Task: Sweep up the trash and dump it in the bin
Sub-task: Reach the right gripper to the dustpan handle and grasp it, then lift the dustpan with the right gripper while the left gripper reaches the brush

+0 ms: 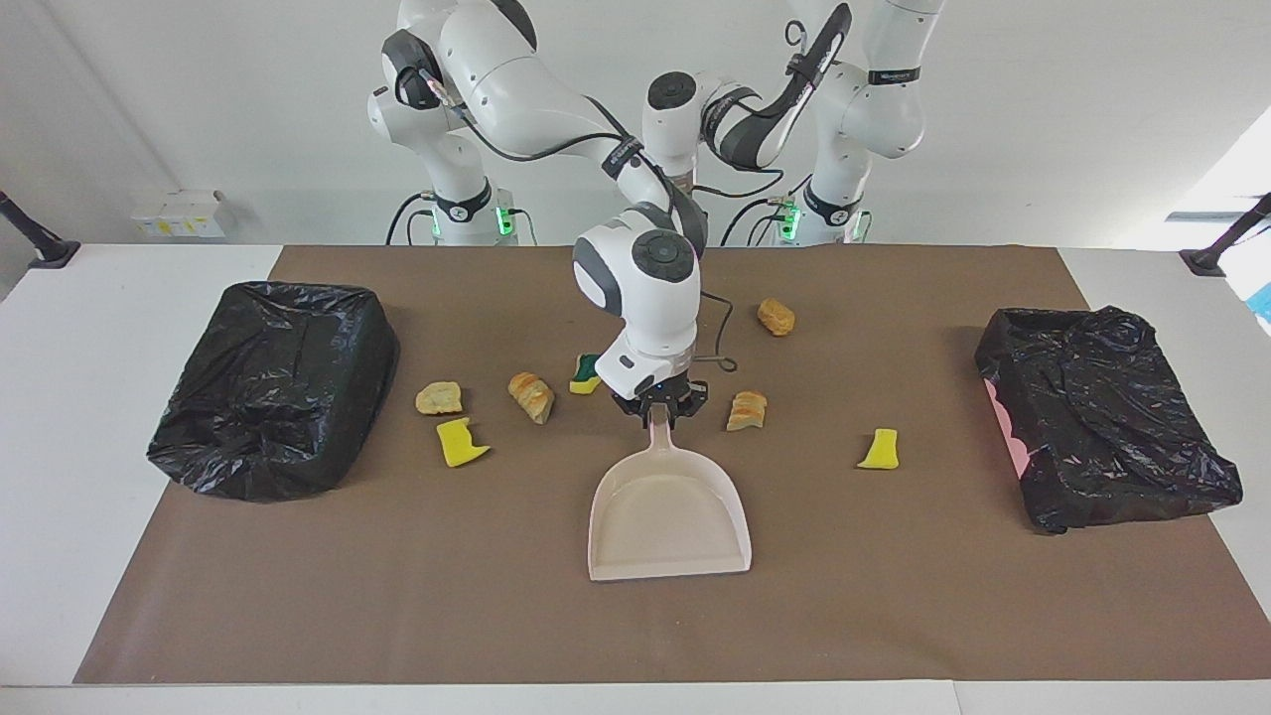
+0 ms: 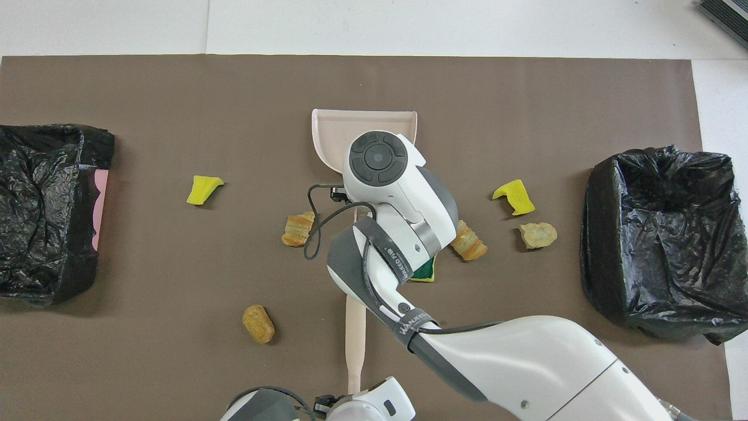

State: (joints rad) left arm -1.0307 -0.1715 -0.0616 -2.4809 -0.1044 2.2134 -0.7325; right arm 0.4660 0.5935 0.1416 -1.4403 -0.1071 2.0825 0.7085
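A white desk (image 1: pixel 99 397) carries a brown mat (image 1: pixel 397 596) beneath a plain pale wall.

In the facing view, a black-bagged bin (image 1: pixel 273 387) sits at 9 o'clock and a second bin (image 1: pixel 1102 417) at 3 o'clock. The beige dustpan (image 1: pixel 667 511) lies at centre with its mouth toward 6 o'clock. The right arm's jaws are closed partway along its thin handle. The trash is all loose on the mat: a bread chunk (image 1: pixel 439 398), a yellow sponge bit (image 1: pixel 460 443), a second chunk (image 1: pixel 531 396) and a green-and-yellow bit (image 1: pixel 586 374) toward 9 o'clock. A third chunk (image 1: pixel 746 410), a fourth (image 1: pixel 776 317) and another yellow bit (image 1: pixel 880 449) lie toward 3 o'clock. The left arm's jaws are hidden here.

In the overhead view, the brush (image 2: pixel 355 339) lies at 6 o'clock. The left arm's jaws are closed at its handle end, apparently gripping it.

The first risk is the pan twisting, because the hold sits on a narrow handle. A raised lip would let scraps slide underneath. The light sponge bits may skip past the pan under a fast stroke. Both arms work the same middle strip, so brush and wrist could clash. The loose cable (image 2: pixel 312 234) hangs near a chunk (image 2: pixel 298 228) and might drag it.
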